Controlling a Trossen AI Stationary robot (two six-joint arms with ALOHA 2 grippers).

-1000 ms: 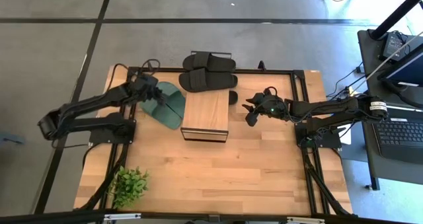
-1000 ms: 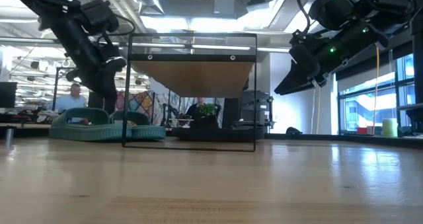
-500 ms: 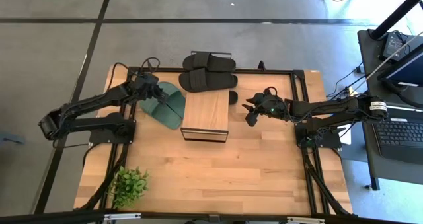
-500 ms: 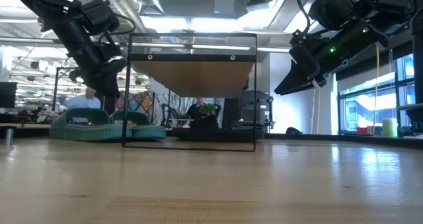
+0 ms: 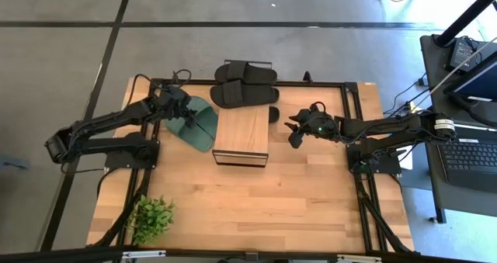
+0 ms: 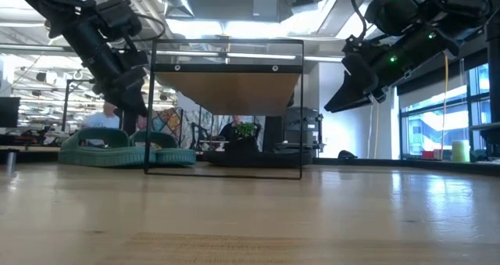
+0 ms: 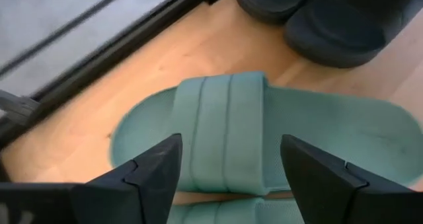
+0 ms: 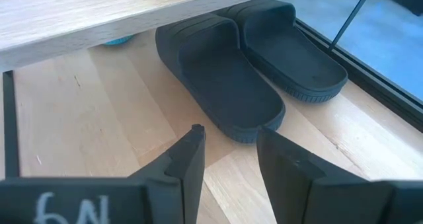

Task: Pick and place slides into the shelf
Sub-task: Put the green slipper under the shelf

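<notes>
Left pincer (image 7: 228,168) spread wide, hovering just above the strap of a green slide (image 7: 264,128), nothing held. Right pincer (image 8: 228,154) part open, empty, hanging in the air beside the shelf (image 5: 242,135) and facing a black pair (image 8: 254,69) tucked under the plank on the bench (image 5: 233,209).

Risks, as judged from here:
- Could slip if the fingers close on the strap's edge instead of across it; rubber flexes and may squirm out.
- Green pair (image 5: 194,123) lies touching, one slide against the other beside the shelf's left side; lifting one may drag or tip its mate.
- Thin black frame stands close to the green pair; a slide carried in at an angle may catch a leg and shove the shelf.
- Space under the plank looks partly taken by the black pair, so a careless entry may bump them out of line.
- Right arm waits near the shelf's far side; both arms reaching in together may clash.

Look of the slides: soft, matte rubber, open-toed, one broad ribbed strap each. Green ones muted teal, soles up-facing flat, lying slantwise. Another black pair (image 5: 245,83) sits on top of the plank at its back end, side by side. Front of plank top bare.
</notes>
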